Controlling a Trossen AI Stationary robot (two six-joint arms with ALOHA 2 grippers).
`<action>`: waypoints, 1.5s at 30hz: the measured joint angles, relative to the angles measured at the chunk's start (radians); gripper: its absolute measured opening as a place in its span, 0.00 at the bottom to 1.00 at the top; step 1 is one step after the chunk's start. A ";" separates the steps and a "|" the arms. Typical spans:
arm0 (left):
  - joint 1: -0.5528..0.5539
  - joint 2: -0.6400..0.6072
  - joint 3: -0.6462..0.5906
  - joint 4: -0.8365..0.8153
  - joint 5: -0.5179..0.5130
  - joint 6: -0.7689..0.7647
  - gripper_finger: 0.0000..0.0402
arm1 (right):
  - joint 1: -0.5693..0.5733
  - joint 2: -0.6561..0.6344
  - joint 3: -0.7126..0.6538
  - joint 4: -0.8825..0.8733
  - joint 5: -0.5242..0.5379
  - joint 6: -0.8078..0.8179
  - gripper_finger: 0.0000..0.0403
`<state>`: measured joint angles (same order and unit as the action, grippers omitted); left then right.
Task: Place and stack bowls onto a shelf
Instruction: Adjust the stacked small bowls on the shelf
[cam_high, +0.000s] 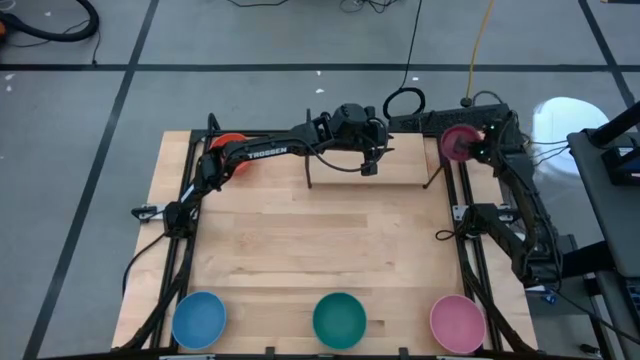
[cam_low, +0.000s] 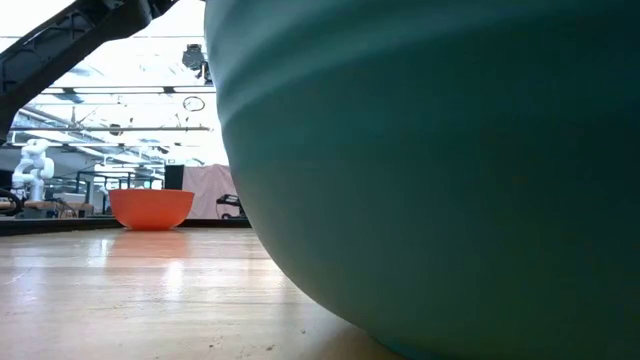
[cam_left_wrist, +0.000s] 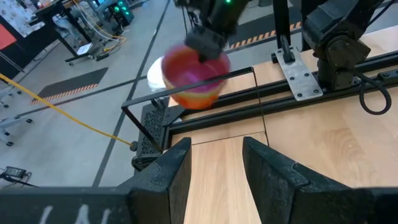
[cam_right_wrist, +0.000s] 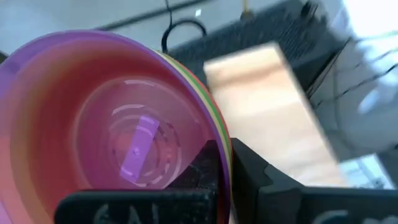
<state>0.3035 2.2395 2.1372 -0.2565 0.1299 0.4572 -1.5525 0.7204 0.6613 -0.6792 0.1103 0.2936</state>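
A nested stack of small bowls (cam_high: 458, 143), purple innermost with green, yellow and orange rims showing (cam_right_wrist: 112, 130), is held by my right gripper (cam_right_wrist: 227, 165) at the far right, just off the right end of the shelf (cam_high: 410, 160). It also shows as a blurred stack (cam_left_wrist: 196, 78) in the left wrist view. My left gripper (cam_high: 370, 163) hovers open over the shelf board (cam_left_wrist: 217, 127), touching nothing. A red-orange bowl (cam_high: 225, 145) rests on the table at the far left, also seen in the low view (cam_low: 150, 208). My right gripper pinches the rim of the nested stack (cam_right_wrist: 217, 134), one finger inside the purple bowl (cam_right_wrist: 202, 165) and the other outside the outer wall (cam_right_wrist: 261, 180). It comes at the rim from above. The stack is lifted clear and tilted.
Three larger bowls stand along the near edge: blue (cam_high: 199, 319), teal (cam_high: 339, 319) and pink (cam_high: 457, 321). The teal one (cam_low: 430, 160) fills most of the low view. Black rails run down both sides of the table, and cables lie on the floor beyond the far edge.
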 joint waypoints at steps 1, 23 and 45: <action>0.000 0.000 0.000 0.000 0.000 0.000 0.37 | 0.000 0.000 0.024 -0.003 0.011 -0.012 0.02; 0.017 -0.080 -0.001 0.015 -0.083 0.012 0.37 | 0.125 0.019 0.357 0.015 -0.453 -0.122 0.02; 0.039 -0.132 0.000 0.019 -0.140 0.012 0.37 | 0.271 -0.002 0.357 -0.059 -0.396 -0.178 0.02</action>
<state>0.3424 2.1077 2.1368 -0.2373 -0.0101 0.4692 -1.2813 0.7181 1.0180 -0.7385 -0.2858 0.1157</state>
